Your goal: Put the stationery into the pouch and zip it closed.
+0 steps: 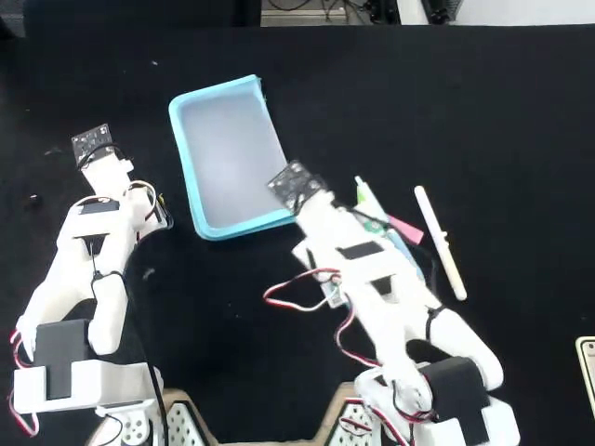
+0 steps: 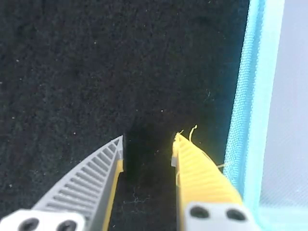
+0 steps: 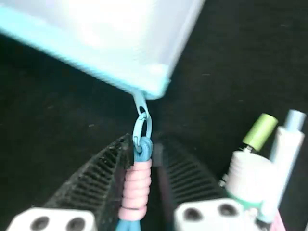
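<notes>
A light blue pouch (image 1: pixel 228 158) lies flat on the black table, its zipper pull (image 3: pixel 136 183) with a pink coiled charm hanging off one corner. My right gripper (image 3: pixel 142 144) is shut on that pull, at the pouch's near right corner. Just right of the right arm (image 1: pixel 358 255) lie a green-capped marker (image 3: pixel 260 131), a white tube (image 3: pixel 248 175), a pink item (image 1: pixel 406 229) and a white pen (image 1: pixel 439 242). My left gripper (image 2: pixel 148 144) stands open over bare cloth, close beside the pouch's left edge (image 2: pixel 248 120), with nothing between its fingers.
A pale flat object (image 1: pixel 588 367) pokes in at the table's right edge. The arm bases (image 1: pixel 84 386) stand at the front. Bare black cloth stretches to the far right and far left.
</notes>
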You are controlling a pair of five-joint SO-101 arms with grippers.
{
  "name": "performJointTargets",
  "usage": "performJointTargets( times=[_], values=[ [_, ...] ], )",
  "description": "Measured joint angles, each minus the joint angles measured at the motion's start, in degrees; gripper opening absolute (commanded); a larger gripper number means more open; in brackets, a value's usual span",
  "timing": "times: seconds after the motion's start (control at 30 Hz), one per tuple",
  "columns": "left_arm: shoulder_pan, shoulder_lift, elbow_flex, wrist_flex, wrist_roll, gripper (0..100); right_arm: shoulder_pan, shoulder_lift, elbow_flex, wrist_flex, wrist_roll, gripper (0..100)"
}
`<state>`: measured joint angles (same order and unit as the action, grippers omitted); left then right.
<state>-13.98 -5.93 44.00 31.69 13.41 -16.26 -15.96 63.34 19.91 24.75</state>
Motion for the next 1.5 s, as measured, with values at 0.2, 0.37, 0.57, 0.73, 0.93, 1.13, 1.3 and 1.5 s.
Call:
performJointTargets(
  times=[0.2,0.37,0.57,0.73,0.93,1.13,1.3,1.5],
  values=[
    [0.0,0.0,0.0,0.0,0.0,17,1.23,-2.64,0.0,2.73,-4.22,1.0],
    [0.0,0.0,0.0,0.0,0.0,17,-0.53,-7.03,0.0,14.07,-6.86,1.0],
    [0.0,0.0,0.0,0.0,0.0,17,-0.53,-7.65,-0.09,20.4,-7.65,1.2],
    [0.0,0.0,0.0,0.0,0.0,17,-0.53,-7.65,-1.23,22.07,-7.65,10.9],
    [0.0,0.0,0.0,0.0,0.0,17,-0.53,-7.65,-1.49,23.3,-11.08,11.0],
    [0.0,0.0,0.0,0.0,0.0,17,-0.53,-7.65,-2.73,23.12,-15.21,11.0],
    [0.0,0.0,0.0,0.0,0.0,17,-0.97,-7.65,-2.02,18.11,-15.56,11.0],
    [0.0,0.0,0.0,0.0,0.0,17,-4.57,-7.56,0.09,14.42,-15.47,10.9]
  ],
)
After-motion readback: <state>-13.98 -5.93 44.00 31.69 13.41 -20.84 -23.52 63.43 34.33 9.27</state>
